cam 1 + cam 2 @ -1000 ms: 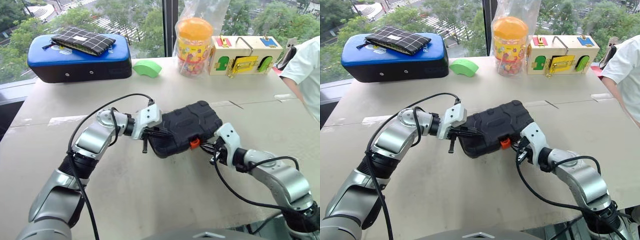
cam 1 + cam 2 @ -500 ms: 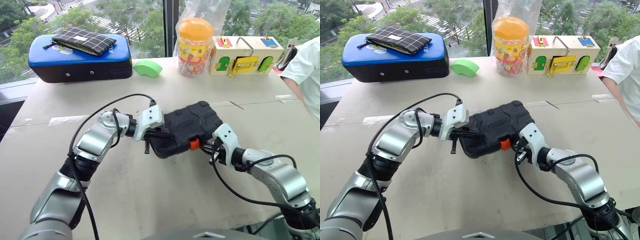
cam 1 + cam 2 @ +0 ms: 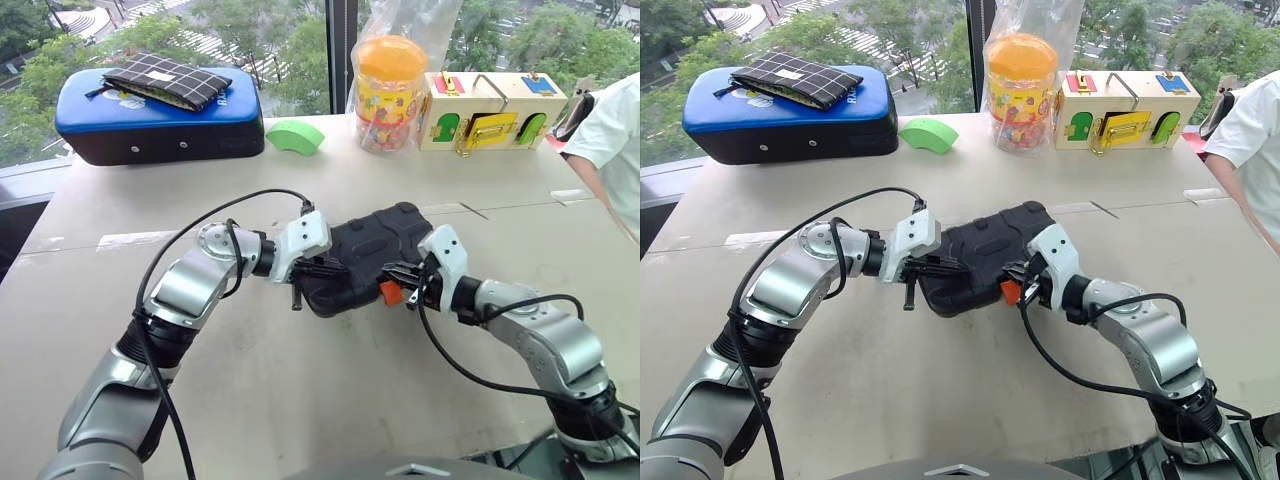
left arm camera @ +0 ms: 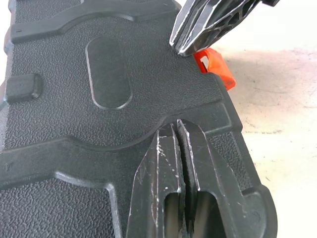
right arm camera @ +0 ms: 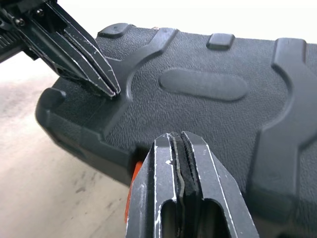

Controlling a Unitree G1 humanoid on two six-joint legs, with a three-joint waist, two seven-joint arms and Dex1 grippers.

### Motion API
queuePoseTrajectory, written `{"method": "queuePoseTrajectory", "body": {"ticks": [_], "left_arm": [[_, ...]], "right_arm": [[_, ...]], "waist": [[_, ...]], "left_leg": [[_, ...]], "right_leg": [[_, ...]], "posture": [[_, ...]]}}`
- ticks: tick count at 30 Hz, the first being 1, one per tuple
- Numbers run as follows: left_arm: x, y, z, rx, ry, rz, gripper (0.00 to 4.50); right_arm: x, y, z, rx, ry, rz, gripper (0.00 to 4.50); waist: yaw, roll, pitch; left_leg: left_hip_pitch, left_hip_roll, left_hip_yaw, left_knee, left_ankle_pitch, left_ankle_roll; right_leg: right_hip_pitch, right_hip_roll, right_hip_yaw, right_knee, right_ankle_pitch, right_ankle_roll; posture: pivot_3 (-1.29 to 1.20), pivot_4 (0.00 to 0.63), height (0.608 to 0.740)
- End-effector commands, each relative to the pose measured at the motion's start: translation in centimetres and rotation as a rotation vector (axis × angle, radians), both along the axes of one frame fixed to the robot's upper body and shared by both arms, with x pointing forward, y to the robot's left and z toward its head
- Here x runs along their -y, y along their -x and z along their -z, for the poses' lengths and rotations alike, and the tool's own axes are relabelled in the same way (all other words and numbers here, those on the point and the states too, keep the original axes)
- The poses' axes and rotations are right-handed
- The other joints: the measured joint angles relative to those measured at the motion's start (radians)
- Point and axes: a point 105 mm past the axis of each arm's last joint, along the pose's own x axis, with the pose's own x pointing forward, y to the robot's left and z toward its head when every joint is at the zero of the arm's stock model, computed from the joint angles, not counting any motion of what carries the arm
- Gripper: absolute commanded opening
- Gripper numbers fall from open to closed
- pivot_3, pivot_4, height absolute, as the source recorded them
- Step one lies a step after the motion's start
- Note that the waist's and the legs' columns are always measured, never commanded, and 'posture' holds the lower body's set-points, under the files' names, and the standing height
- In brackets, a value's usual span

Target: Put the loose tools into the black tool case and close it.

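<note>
Black fingers pressed together on both sides, nothing pinched: my right pincer (image 3: 1025, 280) rests its tip on the lid just above the orange latch (image 3: 388, 291), and my left pincer (image 3: 318, 268) presses its tip on the opposite end of the lid. Under both sits the black tool case (image 3: 375, 250), lid up, flat on the pale surface (image 3: 300, 400), in the middle and near me. I judge it a stiff moulded shell, pebbled enough not to slide under a push, with some weight inside. It won't crush, so firm downward pressure is safe. That latch looks like the one small hinged part; I'd push it square at its middle while the other pincer steadies the lid.
</note>
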Motion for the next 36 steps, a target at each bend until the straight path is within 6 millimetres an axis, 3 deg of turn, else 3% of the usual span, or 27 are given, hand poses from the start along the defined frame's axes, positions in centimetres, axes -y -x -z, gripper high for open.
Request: {"method": "queuePoseTrajectory", "body": {"ticks": [1,7,25,31,36], "left_arm": [[-0.7,0.3,2.4,-0.091,-0.066,-0.032,0.05],[-1.6,0.0,2.9,-0.098,-0.069,-0.043,0.05],[-1.8,-0.1,4.0,-0.106,-0.068,-0.035,0.05],[-1.8,-0.1,4.1,-0.107,-0.067,-0.034,0.05],[-1.7,-0.1,4.1,-0.109,-0.065,-0.029,0.05]], "right_arm": [[0.0,1.0,2.4,-0.072,0.07,-0.03,0.0],[0.3,1.5,2.5,-0.069,0.092,-0.046,0.0],[0.7,1.7,2.6,-0.061,0.14,-0.056,0.0],[1.0,1.9,1.7,-0.049,0.1,-0.06,0.0],[1.4,2.0,2.6,-0.059,0.155,-0.066,0.0]], "waist": [[0.0,0.0,-0.001],[-0.001,0.001,-0.001],[-0.001,0.001,-0.001],[-0.001,0.001,-0.001],[0.0,0.001,-0.001]], "left_leg": [[0.0,0.0,0.0,0.0,0.0,0.0],[0.0,0.0,0.0,0.0,0.0,0.0],[0.0,0.001,0.0,0.0,-0.001,-0.002],[0.0,0.001,0.0,0.0,-0.002,-0.003],[0.0,0.001,0.0,0.0,-0.002,-0.003]], "right_leg": [[0.0,0.0,0.0,0.0,0.0,0.0],[0.0,0.0,0.0,0.0,0.0,0.0],[0.0,-0.001,0.0,0.0,0.0,0.0],[0.0,-0.001,0.0,0.0,-0.001,0.0],[0.0,-0.001,0.0,-0.001,-0.001,0.001]], "posture": [[0.0,0.15,0.74],[0.0,0.15,0.74],[0.0,0.15,0.74],[0.0,0.15,0.74],[0.0,0.15,0.74]]}}
